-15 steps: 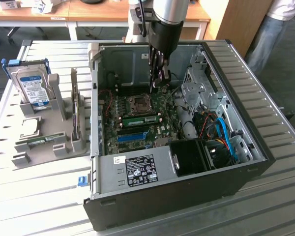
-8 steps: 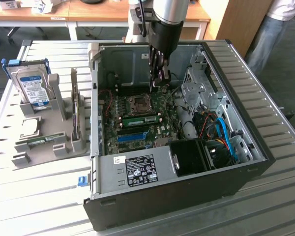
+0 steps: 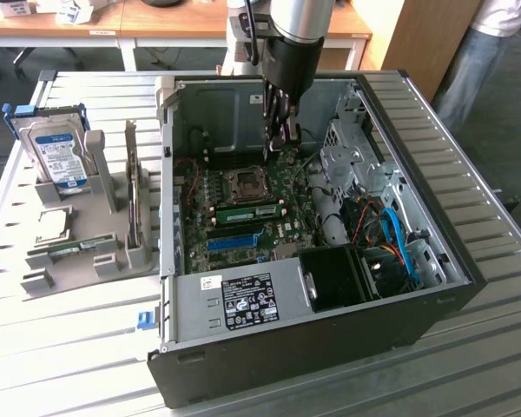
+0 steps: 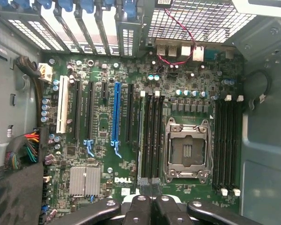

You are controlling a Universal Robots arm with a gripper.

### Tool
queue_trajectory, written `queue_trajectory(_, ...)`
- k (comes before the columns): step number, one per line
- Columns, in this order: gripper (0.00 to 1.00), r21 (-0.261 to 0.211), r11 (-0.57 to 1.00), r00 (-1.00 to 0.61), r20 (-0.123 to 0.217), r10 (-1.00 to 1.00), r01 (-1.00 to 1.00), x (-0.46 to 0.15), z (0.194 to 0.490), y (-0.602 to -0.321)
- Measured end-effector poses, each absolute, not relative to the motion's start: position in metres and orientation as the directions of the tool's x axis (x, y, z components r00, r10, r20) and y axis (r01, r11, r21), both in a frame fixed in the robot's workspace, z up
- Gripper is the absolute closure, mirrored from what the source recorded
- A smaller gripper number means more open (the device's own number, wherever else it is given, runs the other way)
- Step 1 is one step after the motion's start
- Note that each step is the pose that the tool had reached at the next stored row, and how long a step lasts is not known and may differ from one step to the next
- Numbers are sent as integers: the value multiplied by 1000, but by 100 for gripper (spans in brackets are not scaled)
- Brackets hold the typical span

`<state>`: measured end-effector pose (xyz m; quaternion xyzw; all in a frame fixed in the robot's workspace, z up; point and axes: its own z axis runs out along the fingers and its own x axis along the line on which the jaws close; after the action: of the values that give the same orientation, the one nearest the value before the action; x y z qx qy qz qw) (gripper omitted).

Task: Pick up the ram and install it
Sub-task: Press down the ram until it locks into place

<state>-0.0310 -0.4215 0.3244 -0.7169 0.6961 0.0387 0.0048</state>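
A long green ram stick [image 3: 243, 211] sits on the motherboard [image 3: 286, 228] inside the open computer case [image 3: 330, 347], between the processor socket [image 3: 243, 182] and the blue slot strip [image 3: 234, 240]. In the wrist view its thin edge [image 4: 141, 136] runs along the slot beside the socket [image 4: 187, 150]. My gripper [image 3: 278, 143] hangs inside the case above the board's far part, beyond the socket. Its black fingers [image 4: 139, 208] are shut together with nothing between them, over the end of the memory slots, and my gripper [image 4: 152, 202] touches no stick. Another green stick [image 3: 69, 249] lies in the grey holder.
The grey holder [image 3: 113, 195] at the exterior view's left carries a blue-labelled hard drive [image 3: 56, 152] and a square silver chip [image 3: 52, 224]. Inside the case are a drive cage [image 3: 352, 161], cables [image 3: 391, 230] and a black box [image 3: 334, 276]. A person's legs [image 3: 469, 61] stand at the back right.
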Motion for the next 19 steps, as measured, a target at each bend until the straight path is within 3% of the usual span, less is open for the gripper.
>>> queue_trajectory(19,89,47,-31,28,-62,-998,-998,5,324,-422)
